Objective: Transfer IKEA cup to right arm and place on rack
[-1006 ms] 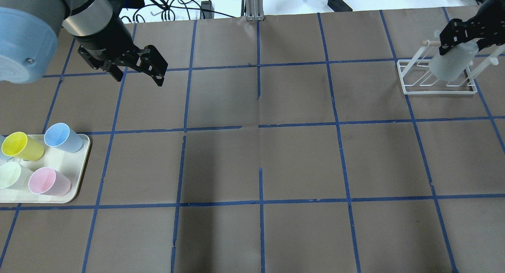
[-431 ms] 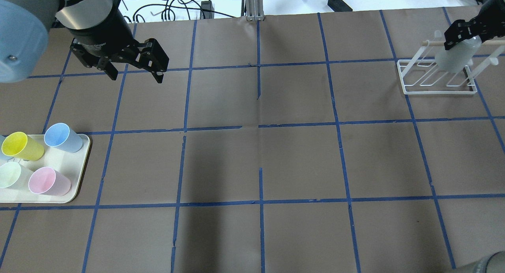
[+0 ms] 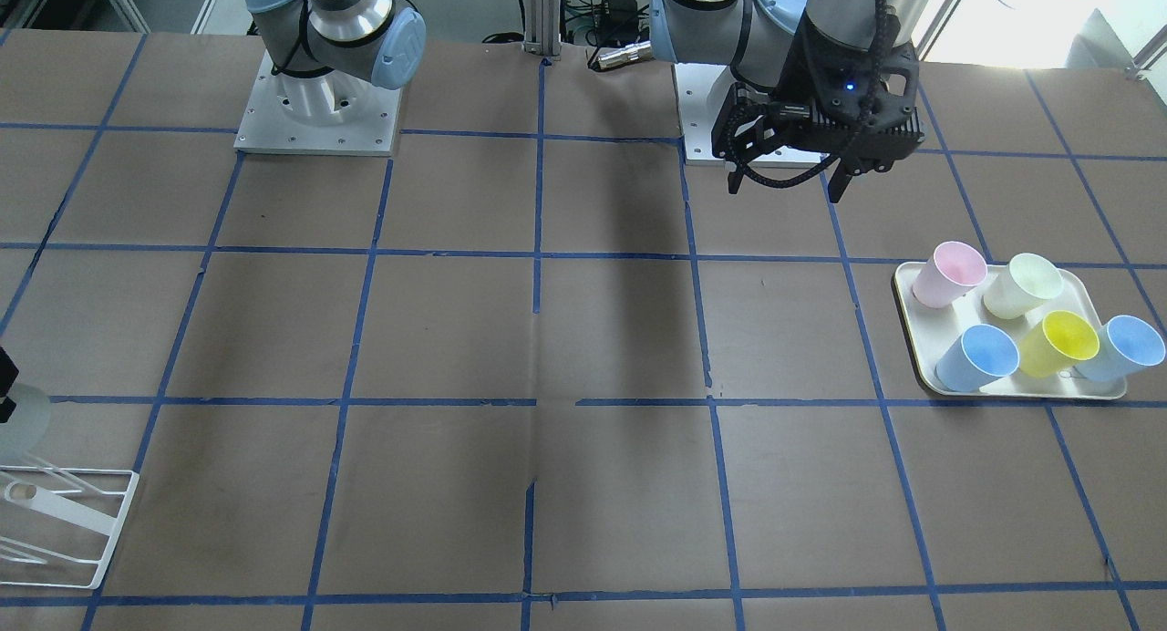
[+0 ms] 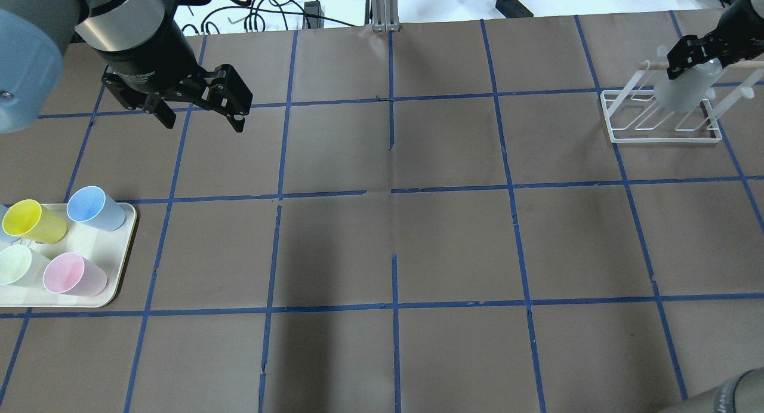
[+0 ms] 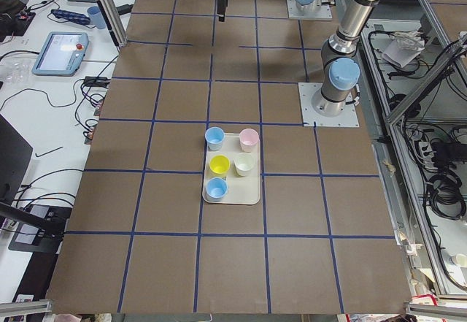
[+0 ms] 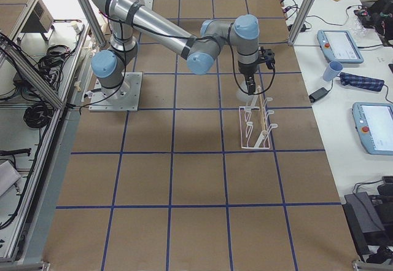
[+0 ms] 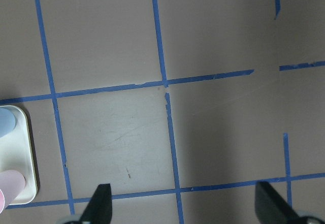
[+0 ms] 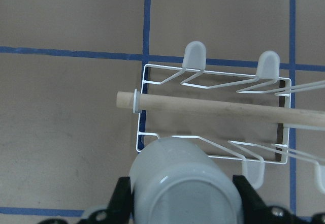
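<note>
1. The brown paper-covered surface (image 4: 453,246) with its blue tape grid carries everything you see here.
2. The silver right arm (image 6: 159,34) with light blue joint caps stretches out to the far right corner of the surface. The like left arm (image 4: 128,31), with a ribbed black cable at its wrist, hangs over the left half.
3. The white thin-wire rack (image 4: 662,139) stands on the surface under the right arm's wrist, with a pale wooden rod (image 8: 203,107) running along its top.
4. The cream plastic tray (image 4: 119,246) sits at the left edge and holds five tumblers: pink (image 3: 950,274), cream-green (image 3: 1021,284), yellow (image 3: 1058,342) and two light blue (image 3: 977,357).
5. The left claw (image 4: 203,123) is spread wide with nothing between its fingers, well apart from the tray.
6. The right claw (image 8: 184,191) is closed around the small pale grey IKEA cup (image 4: 680,93).
7. You see the cup held with its closed base towards the wrist camera, over the rack's prongs beside the rod. Whether it touches a prong cannot be told.
</note>
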Robot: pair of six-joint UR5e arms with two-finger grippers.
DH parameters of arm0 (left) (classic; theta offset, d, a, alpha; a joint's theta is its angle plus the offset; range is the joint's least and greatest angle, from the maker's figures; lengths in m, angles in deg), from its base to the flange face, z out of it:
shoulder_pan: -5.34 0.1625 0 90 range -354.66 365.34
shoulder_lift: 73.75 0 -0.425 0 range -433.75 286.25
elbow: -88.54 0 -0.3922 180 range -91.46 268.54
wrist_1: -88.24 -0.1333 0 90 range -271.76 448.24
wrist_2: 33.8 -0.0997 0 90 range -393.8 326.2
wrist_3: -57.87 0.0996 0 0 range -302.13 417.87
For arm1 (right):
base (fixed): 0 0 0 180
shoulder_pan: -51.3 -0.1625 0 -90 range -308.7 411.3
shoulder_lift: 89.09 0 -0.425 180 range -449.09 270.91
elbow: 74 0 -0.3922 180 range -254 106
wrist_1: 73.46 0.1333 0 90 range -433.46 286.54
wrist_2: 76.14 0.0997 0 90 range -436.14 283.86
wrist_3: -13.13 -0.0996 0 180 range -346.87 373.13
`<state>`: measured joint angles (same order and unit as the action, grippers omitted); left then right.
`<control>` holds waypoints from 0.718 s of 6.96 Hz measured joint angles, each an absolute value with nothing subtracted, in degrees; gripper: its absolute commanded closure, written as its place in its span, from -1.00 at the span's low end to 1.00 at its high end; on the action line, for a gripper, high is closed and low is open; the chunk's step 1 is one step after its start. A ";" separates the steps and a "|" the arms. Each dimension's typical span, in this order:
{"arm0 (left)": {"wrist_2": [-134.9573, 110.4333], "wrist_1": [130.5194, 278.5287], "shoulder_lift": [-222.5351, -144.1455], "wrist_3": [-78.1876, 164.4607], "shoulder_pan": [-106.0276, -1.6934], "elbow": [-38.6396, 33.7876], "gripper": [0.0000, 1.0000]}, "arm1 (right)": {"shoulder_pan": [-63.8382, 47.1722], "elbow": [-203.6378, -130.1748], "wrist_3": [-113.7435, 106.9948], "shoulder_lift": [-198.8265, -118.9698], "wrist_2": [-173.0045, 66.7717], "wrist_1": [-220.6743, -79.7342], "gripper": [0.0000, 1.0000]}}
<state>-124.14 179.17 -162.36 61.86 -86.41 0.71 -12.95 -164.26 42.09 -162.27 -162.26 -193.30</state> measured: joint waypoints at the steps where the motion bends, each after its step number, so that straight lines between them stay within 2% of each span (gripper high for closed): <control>1: -123.30 179.02 -162.29 62.25 -85.31 0.93 -1.00 | -12.95 -164.28 42.53 -161.44 -162.41 -193.66 0.30; 3: -123.03 178.71 -162.12 62.93 -83.41 1.23 -1.00 | -12.95 -164.55 44.19 -159.45 -162.63 -195.39 0.17; 5: -123.26 178.08 -162.57 62.08 -83.40 1.47 -1.00 | -13.00 -164.61 44.53 -158.62 -162.63 -195.88 -0.99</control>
<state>-123.26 178.08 -162.57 62.08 -83.40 1.47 -13.00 -164.61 44.53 -158.62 -162.63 -195.88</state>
